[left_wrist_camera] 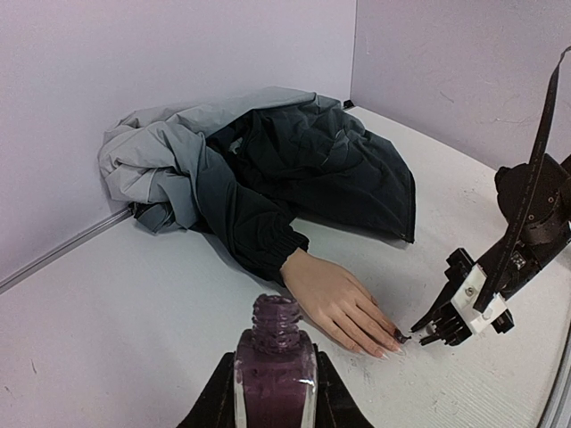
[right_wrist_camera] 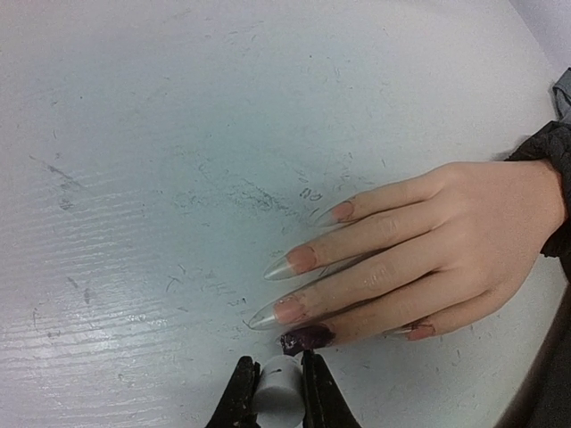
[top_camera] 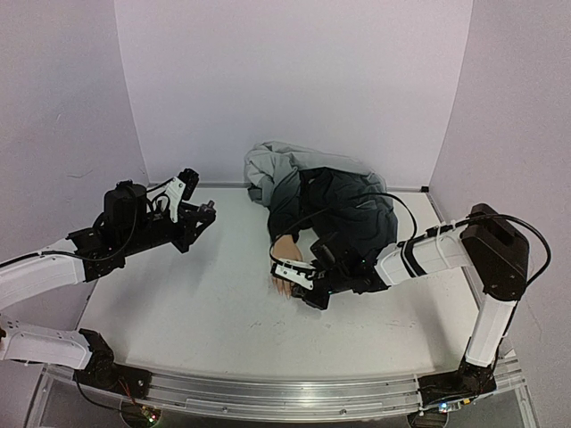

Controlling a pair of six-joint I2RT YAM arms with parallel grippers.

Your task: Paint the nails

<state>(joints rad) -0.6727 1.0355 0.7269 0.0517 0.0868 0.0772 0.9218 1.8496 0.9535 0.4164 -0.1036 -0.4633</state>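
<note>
The mannequin hand (right_wrist_camera: 446, 241) lies palm down on the white tabletop (top_camera: 196, 294), loose in the cuff of a grey-and-black jacket (left_wrist_camera: 294, 169); a sideways push from the brush would likely slide it and drag polish off line. The open polish bottle (left_wrist_camera: 275, 370), clamped upright in the left tool (left_wrist_camera: 275, 397) well apart from the hand, could spill if that arm tilts. The nails (right_wrist_camera: 301, 259) are long, narrow and close together, so a slight drift could smear skin or tabletop; only the dark-polished nail (right_wrist_camera: 306, 339) looks coated, and the others in view look bare.

The right tool (right_wrist_camera: 277, 361) is closed narrowly on the brush's white cap (right_wrist_camera: 277, 392), with the bristles touching that dark nail; the left tool's jaws are spread only to the bottle's width.
</note>
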